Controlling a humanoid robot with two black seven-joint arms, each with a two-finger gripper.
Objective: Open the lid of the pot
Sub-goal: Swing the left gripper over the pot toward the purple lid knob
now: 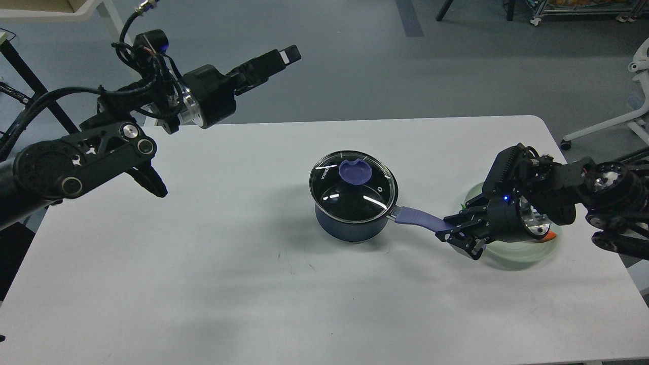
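A dark blue pot stands mid-table, its glass lid seated on it with a blue knob on top. The pot's blue handle points right. My right gripper is shut on the end of that handle. My left gripper is held high above the table's far edge, left of the pot and well apart from it, pointing right. Its fingers look like one dark bar, so I cannot tell them apart.
A pale green plate lies under my right wrist, with something orange at its edge. The table's right edge is close behind it. A white chair base stands off the table's far right corner.
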